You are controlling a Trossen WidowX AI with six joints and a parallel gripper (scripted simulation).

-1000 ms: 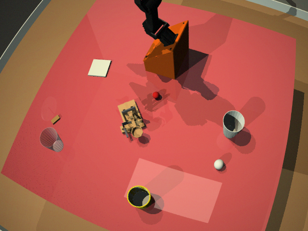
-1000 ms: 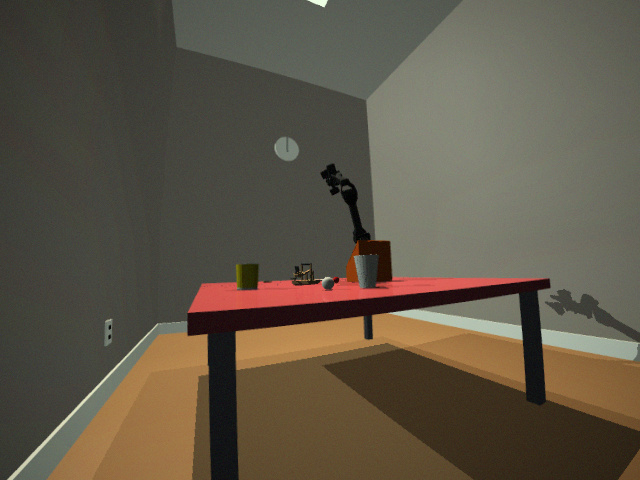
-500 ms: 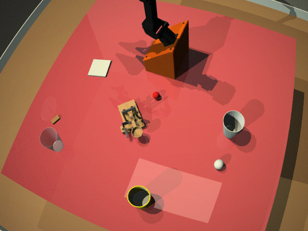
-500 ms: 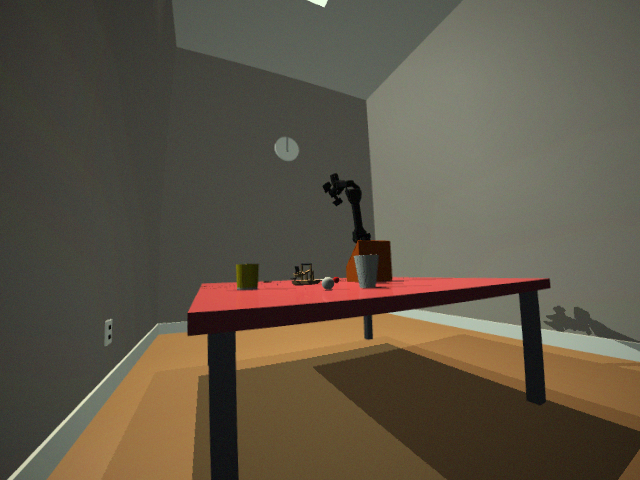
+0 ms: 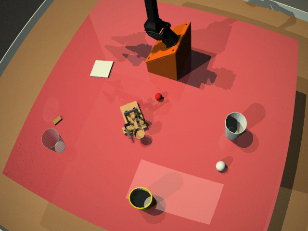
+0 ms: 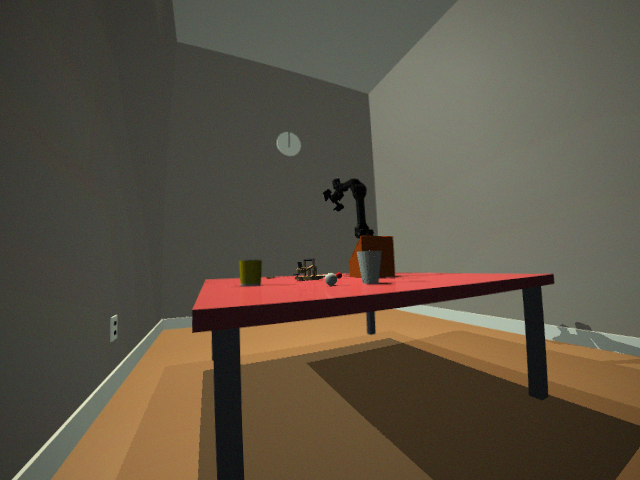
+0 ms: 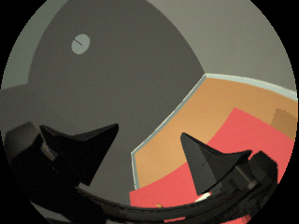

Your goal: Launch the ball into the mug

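The wooden catapult stands mid-table, its round cup empty and pointing roughly to the yellow mug's side. A red ball lies on the table between the catapult and the arm's orange base. The yellow mug stands upright at the bottom of the top view; its inside is dark, with no ball visible. My gripper is open and empty, high above the table. It is out of frame in the top view.
A white ball lies near a grey cup at the right. A clear cup and small wooden block are at the left. A pale square tile lies left of the orange base.
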